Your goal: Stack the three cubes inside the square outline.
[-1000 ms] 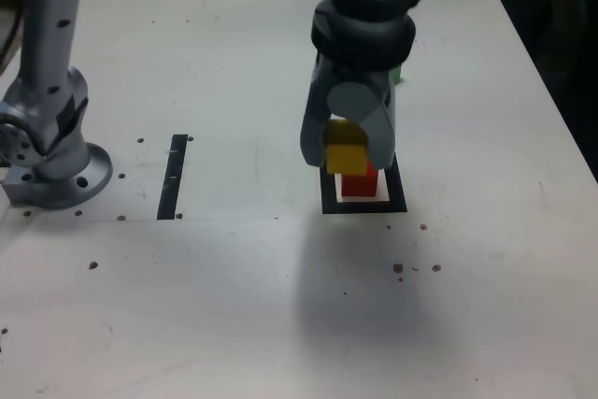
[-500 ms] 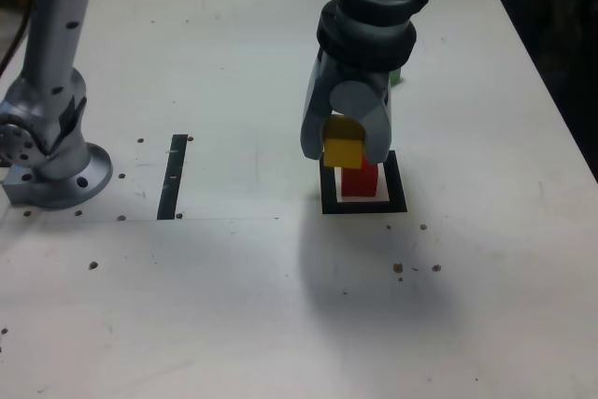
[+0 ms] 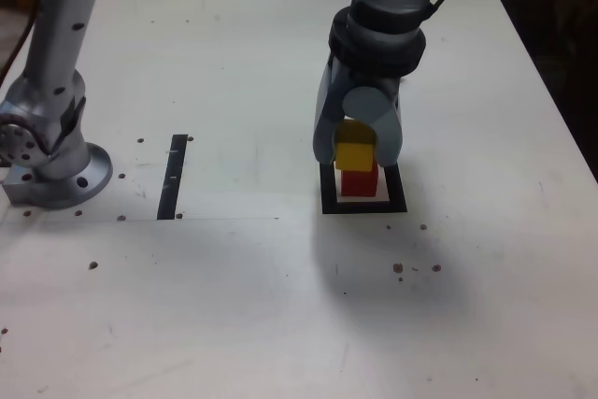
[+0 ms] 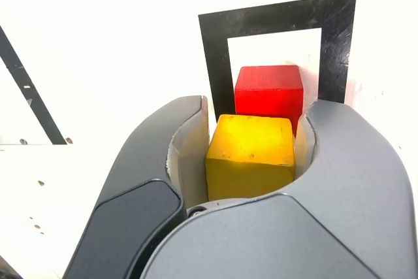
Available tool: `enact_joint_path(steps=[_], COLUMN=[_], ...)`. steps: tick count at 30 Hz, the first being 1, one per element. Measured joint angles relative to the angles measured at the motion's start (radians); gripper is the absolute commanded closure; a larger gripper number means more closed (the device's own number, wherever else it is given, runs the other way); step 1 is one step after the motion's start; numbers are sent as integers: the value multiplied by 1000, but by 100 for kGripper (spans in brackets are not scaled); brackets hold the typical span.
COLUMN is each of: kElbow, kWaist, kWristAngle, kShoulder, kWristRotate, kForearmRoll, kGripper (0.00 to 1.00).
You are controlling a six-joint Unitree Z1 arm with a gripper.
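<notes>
The red cube (image 3: 359,182) (image 4: 269,91) sits inside the black square outline (image 3: 363,206) (image 4: 216,37) on the white table. My gripper (image 3: 356,153) (image 4: 251,151) is shut on the yellow cube (image 3: 355,155) (image 4: 251,153), holding it just above the red cube and a little toward the exterior view's left of it. I cannot tell whether the two cubes touch. The green cube is hidden behind the arm.
The arm's grey base (image 3: 51,151) stands at the exterior view's left. A narrow black strip (image 3: 173,176) (image 4: 27,89) lies on the table between the base and the outline. Small dark specks (image 3: 411,268) dot the tabletop near the front.
The gripper has carried the yellow cube toward the exterior view's right, from a little left of the red cube to more nearly over it. Its hold has stayed the same.
</notes>
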Motion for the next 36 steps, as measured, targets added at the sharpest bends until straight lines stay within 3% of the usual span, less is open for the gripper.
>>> enact_joint_path(steps=[12,23,28,36], kElbow=[8,11,11,23], kWaist=[13,18,18,24], kWristAngle=[3,1,11,13], kShoulder=[12,29,29,29], kWristRotate=[0,4,5,6], kForearmRoll=[-7,-23,-31,-50], kGripper=[61,45,35,9])
